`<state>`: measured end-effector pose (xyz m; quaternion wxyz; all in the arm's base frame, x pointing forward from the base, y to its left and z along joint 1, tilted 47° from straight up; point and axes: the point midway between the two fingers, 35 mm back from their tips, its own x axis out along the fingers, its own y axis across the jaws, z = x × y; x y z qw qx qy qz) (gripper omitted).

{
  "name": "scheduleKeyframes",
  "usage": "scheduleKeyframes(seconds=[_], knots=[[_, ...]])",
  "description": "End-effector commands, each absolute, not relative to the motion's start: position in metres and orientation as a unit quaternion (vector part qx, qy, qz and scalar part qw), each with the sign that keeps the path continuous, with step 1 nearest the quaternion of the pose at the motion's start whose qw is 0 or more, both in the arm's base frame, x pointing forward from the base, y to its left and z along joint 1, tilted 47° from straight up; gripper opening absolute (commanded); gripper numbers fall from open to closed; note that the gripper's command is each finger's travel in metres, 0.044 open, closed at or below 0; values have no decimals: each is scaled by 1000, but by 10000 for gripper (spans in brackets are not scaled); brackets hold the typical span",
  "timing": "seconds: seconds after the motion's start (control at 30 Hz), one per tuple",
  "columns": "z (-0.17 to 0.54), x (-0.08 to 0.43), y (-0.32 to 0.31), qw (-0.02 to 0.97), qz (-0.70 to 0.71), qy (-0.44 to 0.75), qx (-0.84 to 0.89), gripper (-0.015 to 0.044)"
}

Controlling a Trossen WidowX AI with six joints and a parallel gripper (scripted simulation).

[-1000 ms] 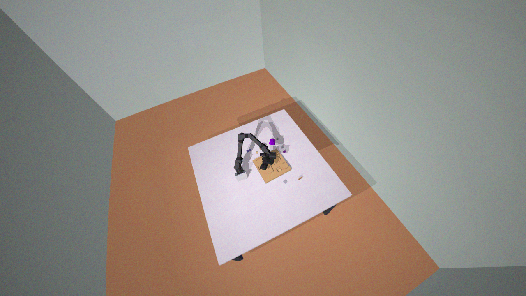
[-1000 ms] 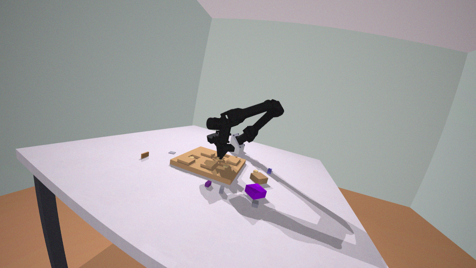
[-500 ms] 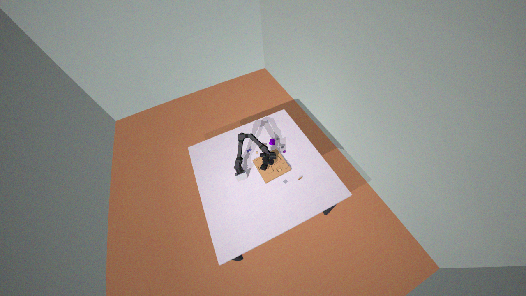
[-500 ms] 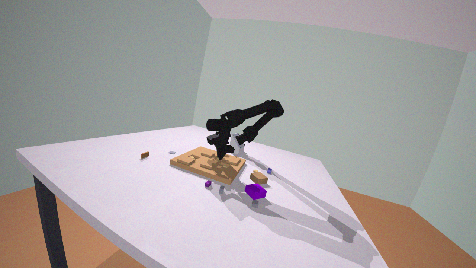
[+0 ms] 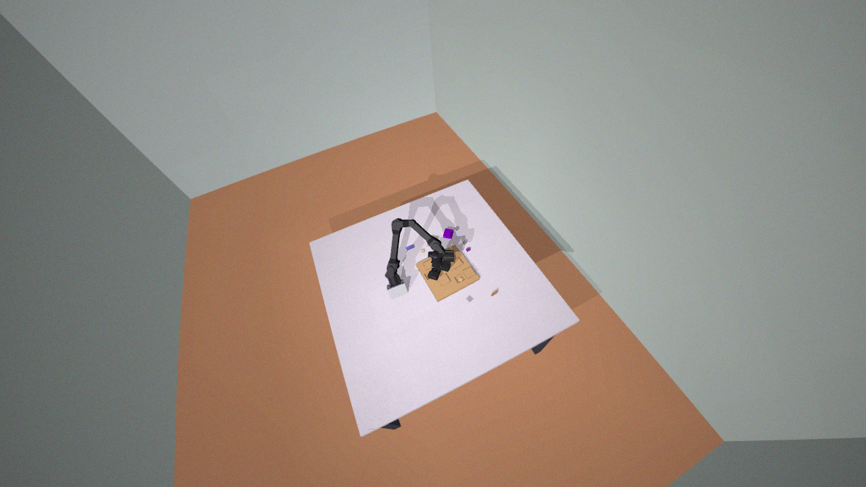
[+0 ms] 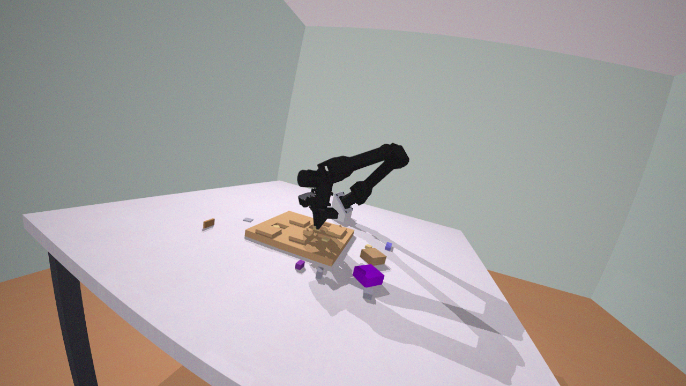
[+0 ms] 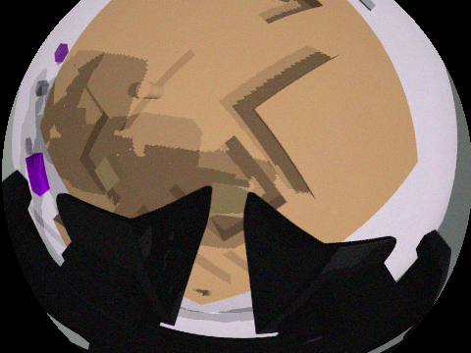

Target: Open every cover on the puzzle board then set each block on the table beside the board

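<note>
The tan puzzle board lies on the table with raised cover slabs, such as one slab near its left corner. My gripper is low over the board, shut on a pale yellow block at a well; the block is in shadow between the fingertips. A second pale block shows in a well to the left in the wrist view. Another pale block sits in an uncovered well. A small pale yellow block rests on the table off the board.
A purple box, a tan box, a blue piece, a small purple piece and grey pieces lie around the board. A brown piece stands farther off.
</note>
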<state>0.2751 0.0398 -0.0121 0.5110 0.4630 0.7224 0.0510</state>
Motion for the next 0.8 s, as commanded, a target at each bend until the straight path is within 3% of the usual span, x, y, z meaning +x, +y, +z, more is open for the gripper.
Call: scheduleKeyframes(seconds=[0.0,0.77], knots=[[-8,278,34,516,51,720,461,80],[12,278,12,514,50,720,463,80]])
